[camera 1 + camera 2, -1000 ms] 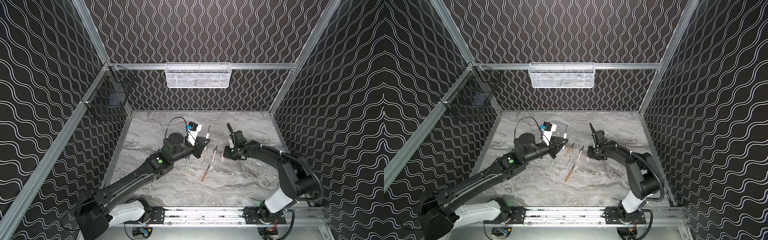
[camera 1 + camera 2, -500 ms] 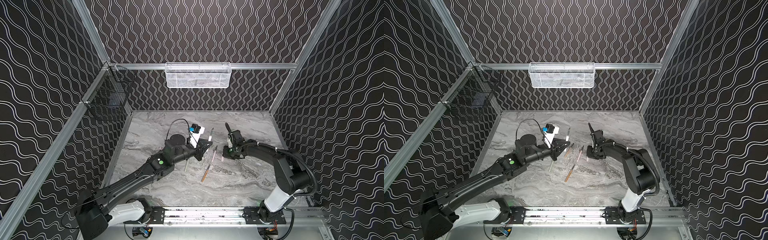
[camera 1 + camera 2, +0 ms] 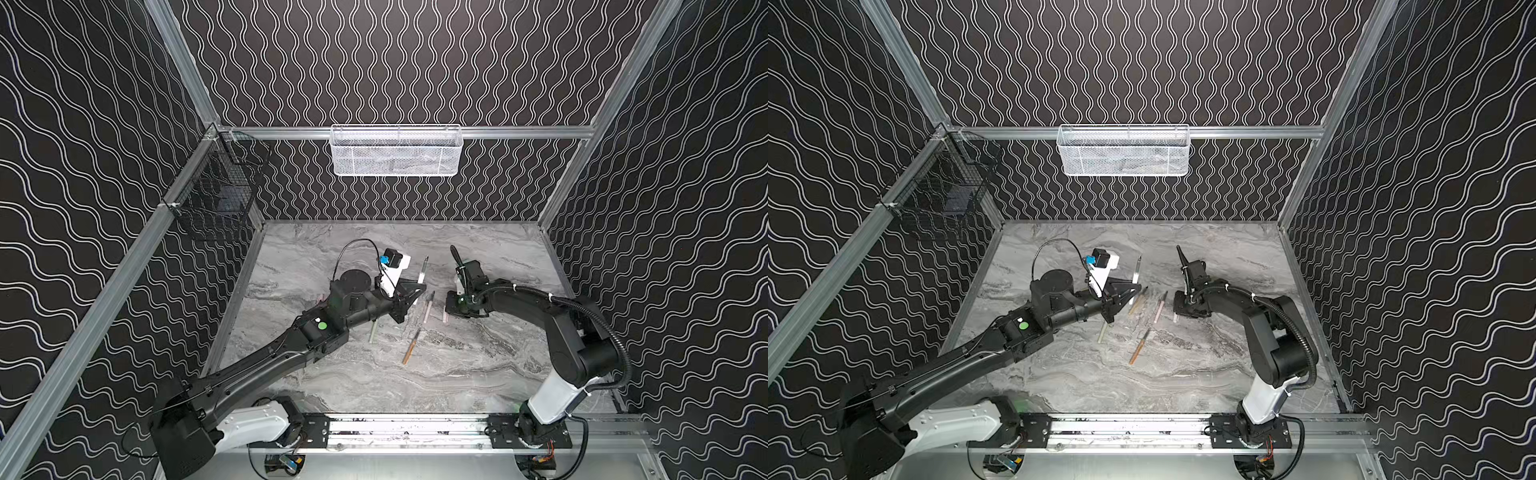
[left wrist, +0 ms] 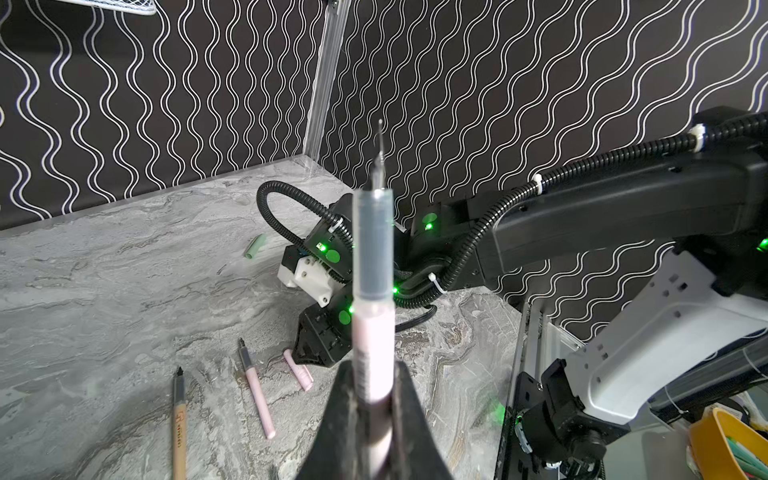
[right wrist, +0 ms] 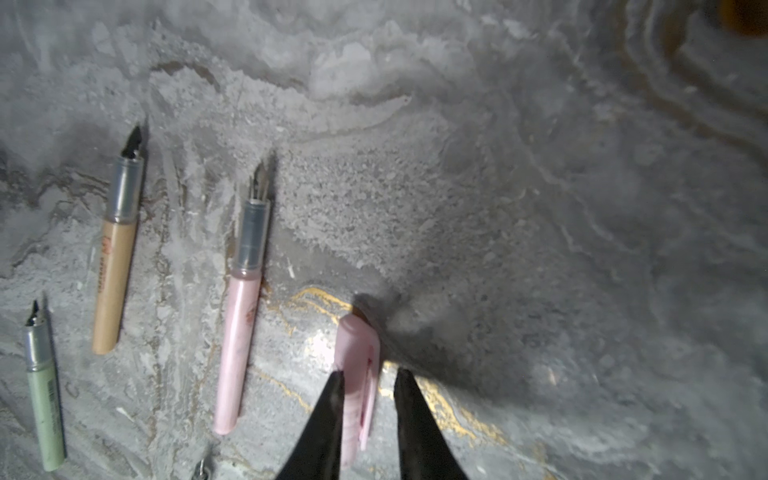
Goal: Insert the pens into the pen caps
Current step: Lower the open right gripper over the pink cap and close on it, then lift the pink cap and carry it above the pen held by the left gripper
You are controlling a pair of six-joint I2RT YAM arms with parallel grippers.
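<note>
My left gripper (image 4: 374, 368) is shut on a pale pink pen (image 4: 374, 324), held above the table with its dark tip up; both top views show it (image 3: 423, 270) (image 3: 1137, 268). My right gripper (image 5: 370, 374) is low on the table, jaws narrowly astride a pink pen cap (image 5: 357, 361). One finger touches the cap and a thin gap shows at the other. Beside it lie a pink pen (image 5: 241, 316), a tan-orange pen (image 5: 114, 266) and a green pen (image 5: 43, 407). Another tan-orange pen (image 3: 411, 347) lies nearer the front. A green pen cap (image 4: 254, 246) rests behind the right arm.
A white mesh basket (image 3: 397, 151) hangs on the back wall and a black wire basket (image 3: 216, 199) on the left wall. The marble table (image 3: 478, 374) is walled on three sides, with a metal rail (image 3: 407, 428) along the front. A yellow container (image 4: 727, 444) stands beyond the table edge.
My left gripper has carried the pink pen a little to the right. The right gripper has shifted slightly left over the pink cap and its jaws have narrowed around it.
</note>
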